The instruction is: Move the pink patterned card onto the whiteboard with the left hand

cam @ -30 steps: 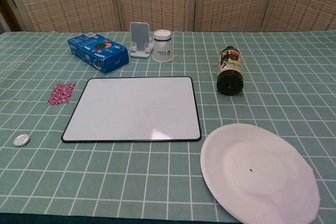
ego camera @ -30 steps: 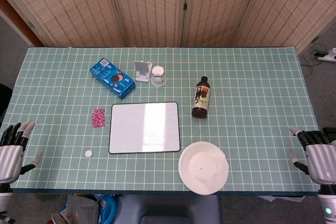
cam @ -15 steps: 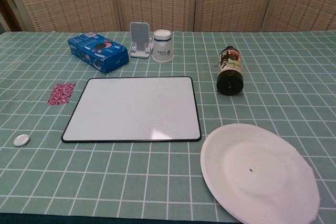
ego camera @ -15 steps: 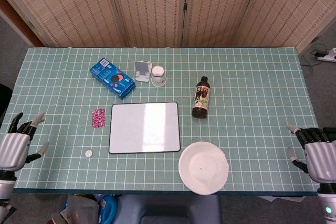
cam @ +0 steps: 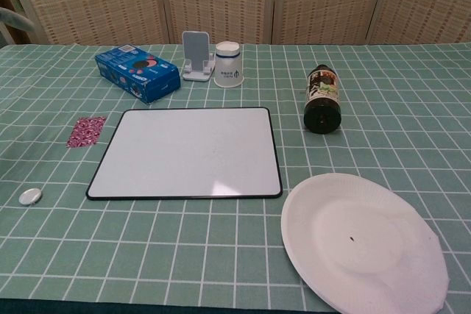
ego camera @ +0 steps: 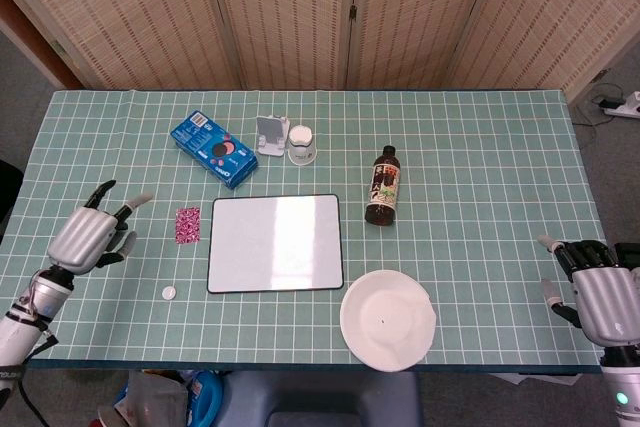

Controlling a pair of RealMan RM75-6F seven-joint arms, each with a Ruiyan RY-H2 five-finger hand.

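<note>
With fingers spread and empty, the left hand (ego camera: 92, 235) should lower flat over the card (ego camera: 188, 224), lying just left of the whiteboard (ego camera: 275, 243), and pinch an edge.

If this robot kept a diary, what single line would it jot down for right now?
phase: reaching | left hand: open, left of pink patterned card | card: on green table, beside white rectangular whiteboard | right hand: idle, table edge

My head camera looks steeply down over the whole table (ego camera: 480, 147). My chest camera sits lower and nearer, facing the screen. Both share the central whiteboard (ego camera: 275, 243).
</note>
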